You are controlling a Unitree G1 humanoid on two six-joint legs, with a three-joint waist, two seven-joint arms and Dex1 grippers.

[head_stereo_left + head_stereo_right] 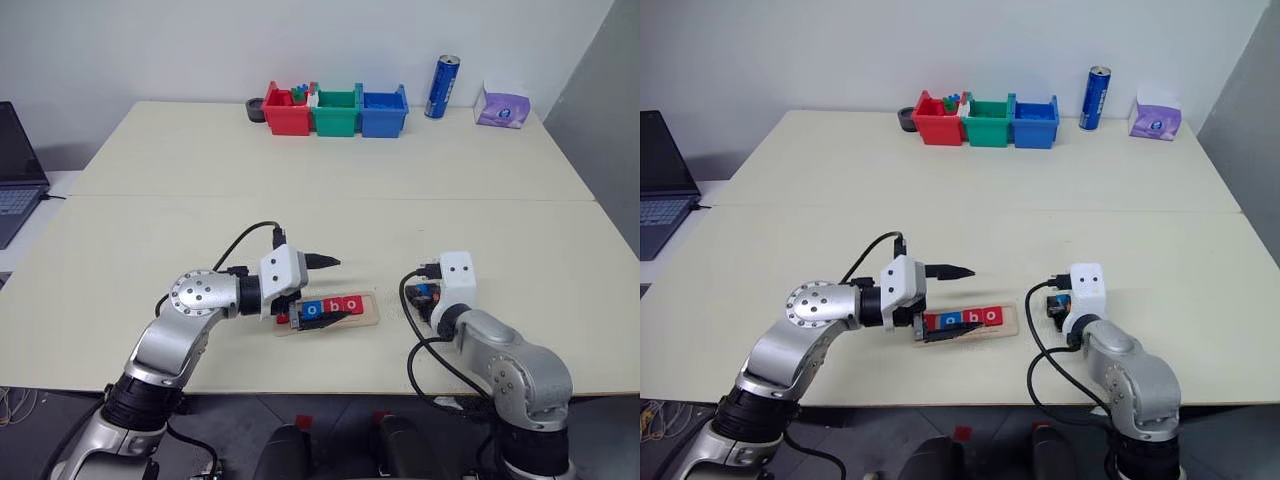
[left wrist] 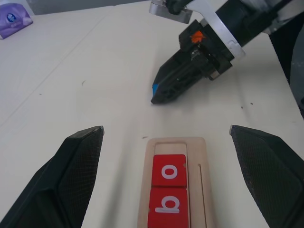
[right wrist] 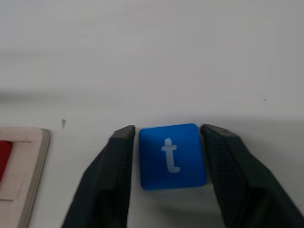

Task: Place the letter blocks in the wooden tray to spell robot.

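Resting on the cream table (image 1: 420, 170), the wooden tray (image 1: 368, 315) lies near the front edge with letter blocks in its groove: in the head views a blue o (image 1: 312, 310), a red b (image 1: 331, 307) and a red o (image 1: 350, 304) read in a row, and the slot at the tray's 3 o'clock end is bare. A red edge shows at the tray's 9 o'clock end, half hidden by the left gripper (image 1: 318, 290), so its letter cannot be read. That gripper hovers over this end of the tray with its fingers (image 2: 71, 166) spread wide apart, holding nothing.

At 3 o'clock from the tray, apart from it, the right gripper (image 3: 170, 156) points down at the table with the blue t block (image 3: 172, 156) between its fingers (image 3: 114, 161). Thin gaps show on both sides of the block, so whether it is clamped cannot be told.

Far back stand red (image 1: 285, 112), green (image 1: 335, 112) and blue (image 1: 383, 112) bins, a blue can (image 1: 442, 87) and a purple tissue pack (image 1: 502, 105); a laptop (image 1: 18, 170) sits at 9 o'clock.
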